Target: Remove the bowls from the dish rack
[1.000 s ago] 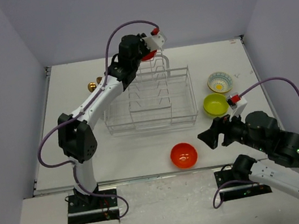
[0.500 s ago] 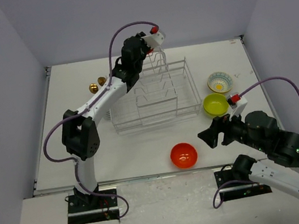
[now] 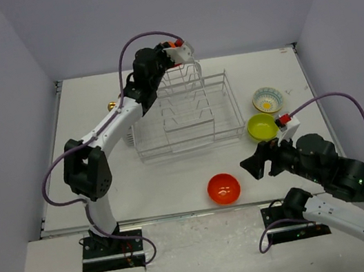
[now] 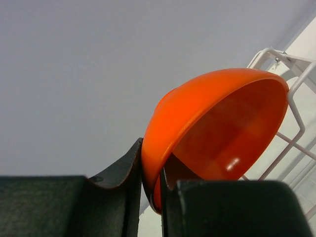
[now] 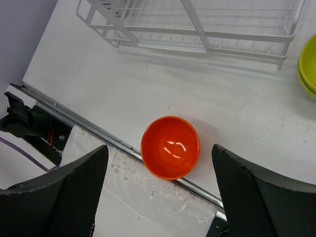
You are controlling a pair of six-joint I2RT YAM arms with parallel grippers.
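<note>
Clamping left end effector (image 4: pixel 151 170) pinches orange bowl (image 4: pixel 217 128); right end effector (image 5: pixel 158 150) gapes empty.

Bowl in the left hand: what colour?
Glossy orange-red bowl, clearest in the left wrist view.

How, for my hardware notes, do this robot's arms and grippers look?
The left arm and right arm share white links, black joints and looping purple cables. A red tab marks each white wrist block. Right gripper fingers are black and mesh-textured.
</note>
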